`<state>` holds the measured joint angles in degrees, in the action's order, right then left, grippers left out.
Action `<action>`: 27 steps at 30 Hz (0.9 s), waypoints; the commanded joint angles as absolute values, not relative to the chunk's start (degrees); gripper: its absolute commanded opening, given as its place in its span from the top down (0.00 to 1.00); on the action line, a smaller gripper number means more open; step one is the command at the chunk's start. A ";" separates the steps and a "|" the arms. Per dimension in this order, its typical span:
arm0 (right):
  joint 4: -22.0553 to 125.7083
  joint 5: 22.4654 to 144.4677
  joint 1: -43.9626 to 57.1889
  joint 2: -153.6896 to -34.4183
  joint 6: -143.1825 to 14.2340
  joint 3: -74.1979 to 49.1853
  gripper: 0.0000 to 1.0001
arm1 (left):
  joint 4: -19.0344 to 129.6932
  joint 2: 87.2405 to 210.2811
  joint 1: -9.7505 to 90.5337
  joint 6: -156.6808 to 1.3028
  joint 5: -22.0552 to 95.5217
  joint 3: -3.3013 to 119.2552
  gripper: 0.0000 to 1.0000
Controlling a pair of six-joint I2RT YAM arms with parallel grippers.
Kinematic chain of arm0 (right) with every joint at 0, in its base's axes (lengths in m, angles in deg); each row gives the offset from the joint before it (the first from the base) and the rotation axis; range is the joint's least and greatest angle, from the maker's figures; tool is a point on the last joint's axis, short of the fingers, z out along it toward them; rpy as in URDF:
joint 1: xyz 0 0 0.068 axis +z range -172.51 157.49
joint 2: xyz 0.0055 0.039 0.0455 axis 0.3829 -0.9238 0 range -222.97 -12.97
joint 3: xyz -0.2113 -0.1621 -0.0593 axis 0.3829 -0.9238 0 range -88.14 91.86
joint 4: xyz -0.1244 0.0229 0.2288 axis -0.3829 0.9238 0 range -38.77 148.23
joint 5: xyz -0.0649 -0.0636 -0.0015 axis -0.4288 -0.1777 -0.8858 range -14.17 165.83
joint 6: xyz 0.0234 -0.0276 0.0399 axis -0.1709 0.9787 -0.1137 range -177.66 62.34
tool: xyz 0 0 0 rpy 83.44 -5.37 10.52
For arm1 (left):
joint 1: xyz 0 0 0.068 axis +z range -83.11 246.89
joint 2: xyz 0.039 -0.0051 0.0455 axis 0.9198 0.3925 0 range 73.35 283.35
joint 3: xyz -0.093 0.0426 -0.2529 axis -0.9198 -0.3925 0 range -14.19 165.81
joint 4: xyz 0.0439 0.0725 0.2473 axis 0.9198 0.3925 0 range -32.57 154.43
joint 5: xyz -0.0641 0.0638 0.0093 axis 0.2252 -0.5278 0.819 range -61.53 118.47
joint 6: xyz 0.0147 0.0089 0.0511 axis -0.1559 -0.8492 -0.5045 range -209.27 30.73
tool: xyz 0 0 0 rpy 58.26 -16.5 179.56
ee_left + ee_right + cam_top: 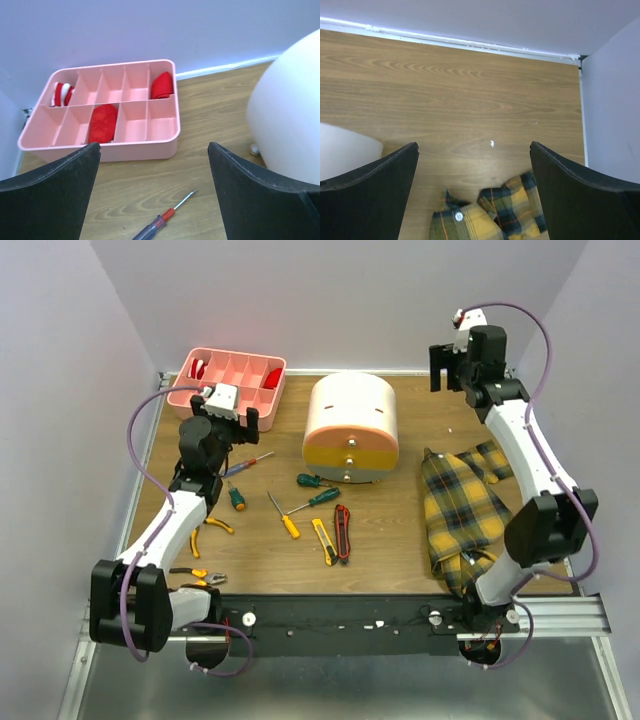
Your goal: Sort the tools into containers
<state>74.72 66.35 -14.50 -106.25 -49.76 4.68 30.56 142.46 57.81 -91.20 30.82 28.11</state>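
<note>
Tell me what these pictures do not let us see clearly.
- Red items in the shallow pink plastic tray: too small in the top view, identity unclear in the left wrist view.
- Cream rounded drawer unit: cut by the right edge, left wrist view; contents hidden in every view.
- Red-and-blue screwdriver: handle cut by the bottom edge, left wrist view.
- Yellow plaid cloth: partly behind the right arm, top view.

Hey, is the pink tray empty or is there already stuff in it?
Partly filled. The pink tray holds red items in three compartments, one of them striped white; the other compartments look bare.
</note>
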 commanded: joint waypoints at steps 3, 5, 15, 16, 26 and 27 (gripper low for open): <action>80.84 73.88 -13.90 -117.55 -52.57 19.59 0.00 | 52.65 142.87 57.66 -96.38 46.91 35.63 0.01; 81.81 78.98 -13.99 -121.86 -52.21 24.85 0.00 | 53.91 142.53 57.57 -97.79 48.68 36.08 0.01; 75.76 90.48 -13.99 -138.72 -60.90 38.94 0.19 | 60.84 143.57 57.31 -119.32 65.11 33.79 0.40; 75.40 93.90 -13.90 -139.79 -61.52 40.60 0.23 | 62.51 145.23 57.31 -121.15 65.91 35.80 0.46; 66.17 110.44 -15.22 -148.84 -67.85 44.21 0.55 | 73.42 150.52 56.00 -123.71 77.93 43.81 1.00; 66.61 112.28 -15.57 -149.46 -68.64 45.70 0.55 | 75.87 150.87 55.64 -125.81 79.00 44.42 1.00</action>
<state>70.06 100.27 -14.55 -145.17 -64.32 39.82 68.68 150.63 57.20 -120.54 69.40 41.69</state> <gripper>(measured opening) 0.461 0.007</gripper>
